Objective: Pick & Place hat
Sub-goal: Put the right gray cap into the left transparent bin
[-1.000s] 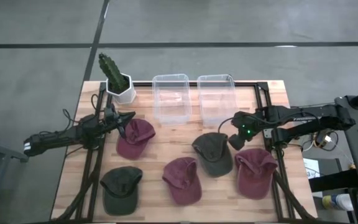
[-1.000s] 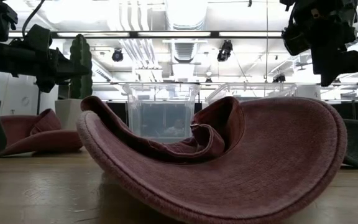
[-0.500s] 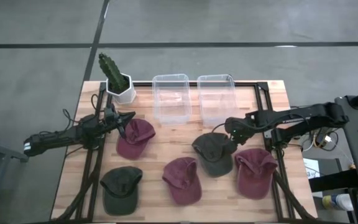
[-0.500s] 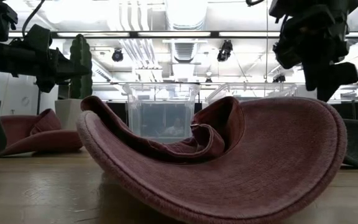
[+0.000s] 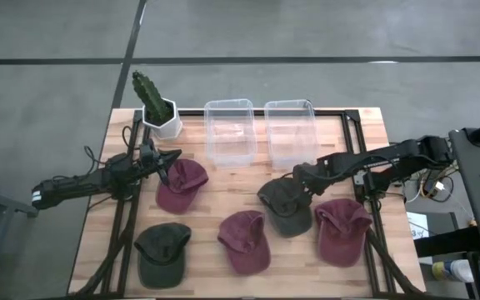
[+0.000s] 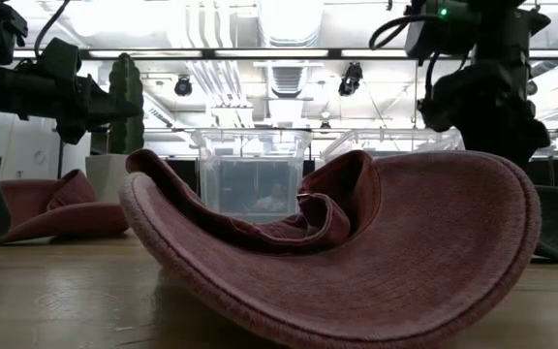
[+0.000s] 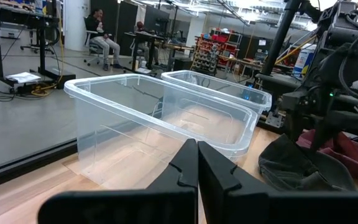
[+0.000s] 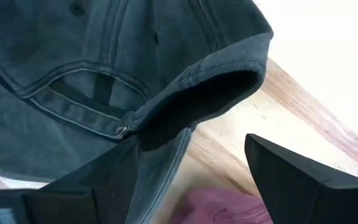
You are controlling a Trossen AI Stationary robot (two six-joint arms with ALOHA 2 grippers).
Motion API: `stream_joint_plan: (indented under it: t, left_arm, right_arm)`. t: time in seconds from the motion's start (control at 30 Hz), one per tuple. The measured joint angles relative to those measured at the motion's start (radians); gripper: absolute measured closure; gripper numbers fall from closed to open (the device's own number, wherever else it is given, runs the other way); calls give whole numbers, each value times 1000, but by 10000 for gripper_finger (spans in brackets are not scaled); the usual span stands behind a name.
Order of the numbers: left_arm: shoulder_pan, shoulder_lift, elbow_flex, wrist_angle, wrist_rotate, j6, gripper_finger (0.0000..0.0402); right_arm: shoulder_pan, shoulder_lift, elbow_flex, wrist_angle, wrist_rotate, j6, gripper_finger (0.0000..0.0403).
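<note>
Your right hand (image 5: 298,185) sits low over the dark grey hat (image 5: 286,205), fingers spread apart.

In the high view that hat lies right of centre on the bench (image 5: 223,179), its rear edge under your right hand; the right wrist view shows the two dark fingers (image 8: 291,180) straddling the hat's side edge, one finger overlapping the fabric, with nothing clamped. A maroon hat (image 5: 342,230) lies just beside it toward the lower right, another maroon hat (image 5: 245,241) at lower centre, a third maroon hat (image 5: 180,184) at left of centre, and a dark green hat (image 5: 162,253) at lower left. Two clear bins (image 5: 229,131) stand at upper centre, a potted cactus (image 5: 156,107) at upper left. Your left hand (image 5: 172,157) hangs with fingers together by the third maroon hat, empty.
</note>
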Motion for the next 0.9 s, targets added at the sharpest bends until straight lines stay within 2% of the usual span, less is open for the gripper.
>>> stream_joint_plan:
  t: [0.23,0.47,0.7,0.9]
  left_arm:
    - [0,0,0,0,0,0,400]
    - [0,0,0,3,0,-1,400]
    - [0,0,0,3,0,-2,400]
    - [0,0,0,4,0,-3,400]
  right_arm:
    - [0,20,-21,40,-3,-7,113]
    - [0,-7,-49,161,-12,0,115]
    - [0,-20,-118,227,-11,57,117]
    - [0,-20,-174,392,-4,103,117]
